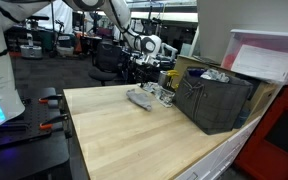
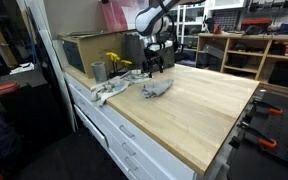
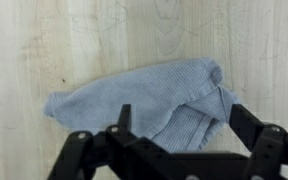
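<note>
Just under the spread tool (image 3: pixel 179 118), grey cloth (image 3: pixel 134 93), long axis side-to-side.

Soft, even indoor light washes the butcher-block workbench (image 1: pixel 134 135), with a pale sheen on its wood in both exterior views and dimmer, grainy clutter behind it. In the wrist view the grey cloth (image 3: pixel 149 100) on the workbench throws only a faint shadow, while the gripper (image 3: pixel 179 125) above it shows dark and slightly soft.
</note>
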